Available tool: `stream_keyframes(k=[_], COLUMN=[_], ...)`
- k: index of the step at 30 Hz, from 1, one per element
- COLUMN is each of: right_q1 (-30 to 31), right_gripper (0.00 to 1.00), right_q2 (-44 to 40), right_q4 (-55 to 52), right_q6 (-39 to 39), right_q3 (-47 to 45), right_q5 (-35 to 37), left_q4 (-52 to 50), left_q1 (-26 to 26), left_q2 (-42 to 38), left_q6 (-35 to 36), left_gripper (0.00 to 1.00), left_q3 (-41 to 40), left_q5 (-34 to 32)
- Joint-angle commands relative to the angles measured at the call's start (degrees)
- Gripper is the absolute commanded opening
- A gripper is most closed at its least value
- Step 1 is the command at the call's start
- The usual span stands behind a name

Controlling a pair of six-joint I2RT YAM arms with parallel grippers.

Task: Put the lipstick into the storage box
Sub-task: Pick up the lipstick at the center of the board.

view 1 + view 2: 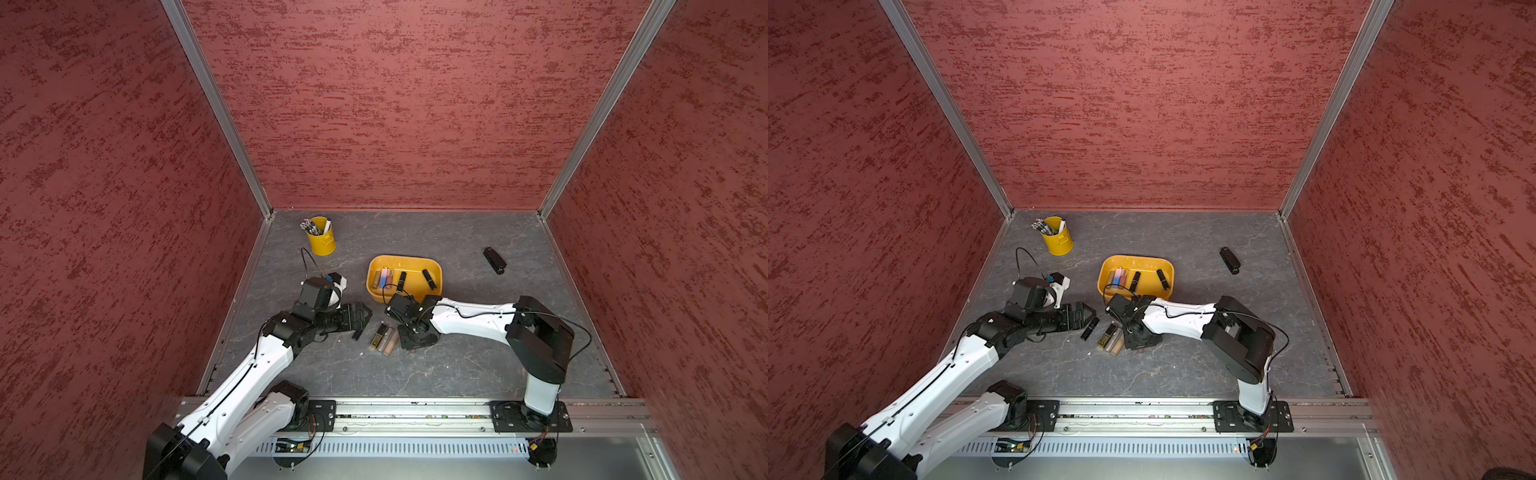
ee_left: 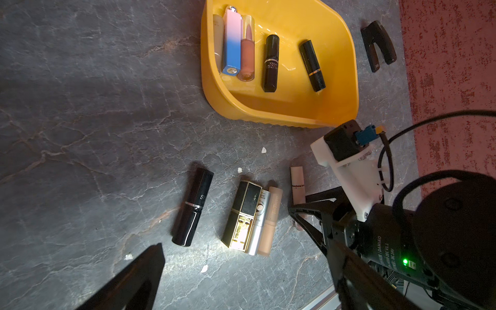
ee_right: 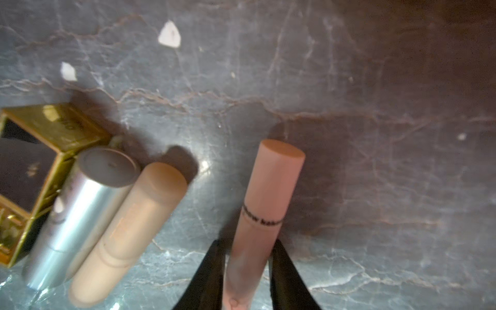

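Observation:
The yellow-orange storage box sits mid-table with several lipsticks lying inside it. In front of it, a pink lipstick lies on the table. My right gripper points down onto it, closing on its lower end with a finger against each side. A black-gold lipstick, a silver one and a beige one lie together beside it, with a black lipstick further left. My left gripper hovers open and empty near the black lipstick.
A small yellow bucket of pens stands at the back left. A black stapler lies at the right. Small white crumbs dot the marbled table. Red walls close in on three sides.

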Motion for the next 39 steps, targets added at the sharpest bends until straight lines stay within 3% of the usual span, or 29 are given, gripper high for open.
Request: stream_keyframes(k=[1,4,14,26,31,39], right_q1=[0.6,0.5,-0.1,-11.3,-16.8,-23.0], right_gripper=[0.26,0.21,0.2,0.2,0.2,0.21], right_q2=[-1.1,-2.6,-11.4,-26.1,-26.7,-18.7], right_q4=[0.5,2.0,6.7,5.5,4.4,-3.0], right_q6=[-0.3,-0.6,-3.9,-10.6,-13.5,-21.4], right_q3=[-1.1,-1.9,-3.7,-1.9,0.9,10.6], right_q5=[0.5,0.3,-2.3,-12.7,-17.2,-14.8], left_q4=[1.5,1.2,3.2,11.9,12.9,15.6], left_q1=[0.7,1.2,2.5,5.0,7.7,9.1], left_q2=[0.4,0.7,0.1,-1.2,-0.5,1.1], left_q6=[-0.7,-0.8,-2.8,-4.7,-4.9,-6.5], left_gripper=[1.0,1.0,1.0,1.0,1.0,1.0], left_q3=[-0.8,-1.0,-0.8,-1.1,-1.2,-1.3], left_q5=[0.4,0.4,3.9,15.2,16.8,18.7])
